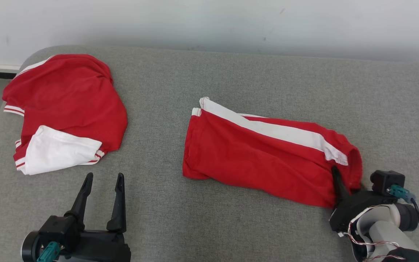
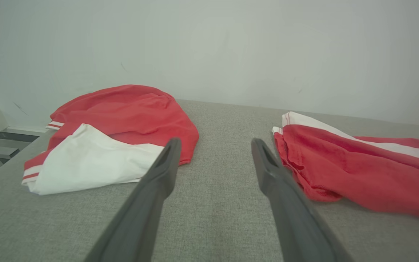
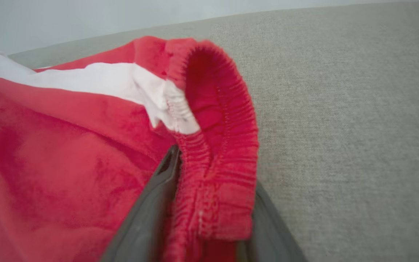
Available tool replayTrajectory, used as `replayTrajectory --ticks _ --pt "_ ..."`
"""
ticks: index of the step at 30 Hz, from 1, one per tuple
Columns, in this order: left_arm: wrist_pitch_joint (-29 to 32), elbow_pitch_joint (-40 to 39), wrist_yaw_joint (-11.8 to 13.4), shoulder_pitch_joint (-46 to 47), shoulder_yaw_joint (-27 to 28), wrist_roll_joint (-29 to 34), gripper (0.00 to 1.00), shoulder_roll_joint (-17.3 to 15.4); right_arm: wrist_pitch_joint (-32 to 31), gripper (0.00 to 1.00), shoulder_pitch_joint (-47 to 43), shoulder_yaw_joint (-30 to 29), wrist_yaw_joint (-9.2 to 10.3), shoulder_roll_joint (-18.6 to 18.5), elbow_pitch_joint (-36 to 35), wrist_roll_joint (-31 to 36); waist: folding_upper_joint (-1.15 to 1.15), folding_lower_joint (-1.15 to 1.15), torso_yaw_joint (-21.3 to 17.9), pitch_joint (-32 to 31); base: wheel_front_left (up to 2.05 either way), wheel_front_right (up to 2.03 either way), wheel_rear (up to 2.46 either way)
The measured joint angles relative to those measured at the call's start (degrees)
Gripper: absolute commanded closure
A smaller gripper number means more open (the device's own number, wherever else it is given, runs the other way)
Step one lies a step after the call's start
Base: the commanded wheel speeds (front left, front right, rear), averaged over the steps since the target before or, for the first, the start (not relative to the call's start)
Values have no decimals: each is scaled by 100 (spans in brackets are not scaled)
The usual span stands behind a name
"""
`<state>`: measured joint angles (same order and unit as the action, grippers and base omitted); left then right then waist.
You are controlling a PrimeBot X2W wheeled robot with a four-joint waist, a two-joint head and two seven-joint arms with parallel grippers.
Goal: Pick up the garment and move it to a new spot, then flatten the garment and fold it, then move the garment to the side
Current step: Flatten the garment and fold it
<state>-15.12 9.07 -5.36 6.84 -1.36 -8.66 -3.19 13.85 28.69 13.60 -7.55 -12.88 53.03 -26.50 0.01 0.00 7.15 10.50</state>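
Folding step: jaws of the right gripper [image 3: 215, 174] are half open, closing on the waistband [image 3: 227, 120] of the red shorts [image 1: 260, 156] at the grey cushion's [image 1: 231, 225] front right, and should next pinch and lift; left gripper [image 1: 104, 180] idle, jaws wide.

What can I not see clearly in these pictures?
- Right wrist view: the waistband of the red shorts hides one fingertip of the right gripper, so a firm grip is uncertain.
- Left wrist view: the right edge cuts off the shorts.
- Head view: the red and white garment folds over itself, hiding its shape.
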Motion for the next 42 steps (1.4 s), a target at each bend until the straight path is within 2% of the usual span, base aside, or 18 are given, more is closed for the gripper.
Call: replayTrajectory --ticks 5,10,14,15,20,25,34,42 --pt "0 44 -22 16 9 7 0 8 -14 100 113 263 0 -11 66 -286 0 0 -8 8 0 0 0" --pt "0 73 -25 2 57 21 0 13 29 100 195 533 -1 -255 110 -505 0 0 -78 -60 0 0 0" --pt "0 87 -45 -35 107 27 0 16 41 100 177 617 -1 -743 112 -689 0 0 -184 -150 0 0 0" --pt "0 82 -45 -42 123 45 0 16 54 100 143 633 -1 -1006 87 -826 0 0 -248 -193 0 0 0" --pt "0 36 -21 -128 107 57 0 21 -8 100 -37 643 0 -1763 9 -1115 0 0 -403 -273 0 0 0" --pt "0 -11 -10 -154 138 57 0 23 -136 100 -77 612 0 -2218 -183 -1432 0 0 -530 -298 0 0 0" --pt "0 1 26 -227 101 56 0 26 -446 100 -40 915 0 -2192 -882 -1739 0 0 -641 -387 0 0 0" --pt "0 14 40 -254 96 7 0 26 -814 100 75 1149 0 -1820 -1637 -2089 0 0 -635 -428 0 0 0"
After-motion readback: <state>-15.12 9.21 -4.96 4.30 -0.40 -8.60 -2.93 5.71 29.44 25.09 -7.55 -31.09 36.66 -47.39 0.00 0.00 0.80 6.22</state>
